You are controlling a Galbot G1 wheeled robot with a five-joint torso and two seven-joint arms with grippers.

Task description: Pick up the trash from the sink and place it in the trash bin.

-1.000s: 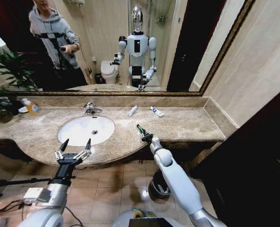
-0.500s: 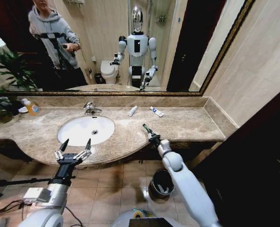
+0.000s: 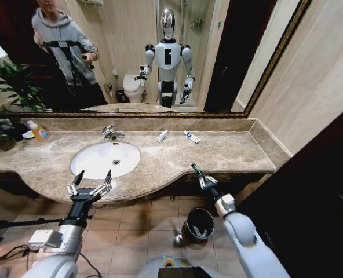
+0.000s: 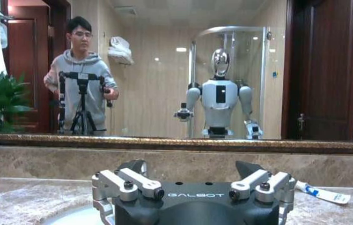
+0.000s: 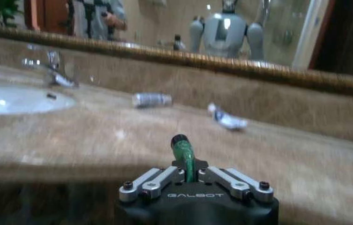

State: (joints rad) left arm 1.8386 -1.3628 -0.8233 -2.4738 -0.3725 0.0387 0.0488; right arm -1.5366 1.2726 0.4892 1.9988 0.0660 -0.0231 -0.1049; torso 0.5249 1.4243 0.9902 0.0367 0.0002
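Right gripper (image 3: 201, 176) clamped on green stick (image 3: 196, 169), stick's long axis continuing the fingers up and away past the counter's front edge, trash bin (image 3: 198, 225) on floor directly below; left gripper (image 3: 90, 184) spread wide, idle before sink (image 3: 105, 158).

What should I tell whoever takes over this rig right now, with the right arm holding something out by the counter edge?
Right gripper: shut on the green stick, at the counter's front edge, above the trash bin on the floor.
Left gripper: open, idle in front of the sink.
Two white tubes lie on the counter by the mirror wall.
Done: stick picked up.
Left: drop it in the bin, then collect both tubes.
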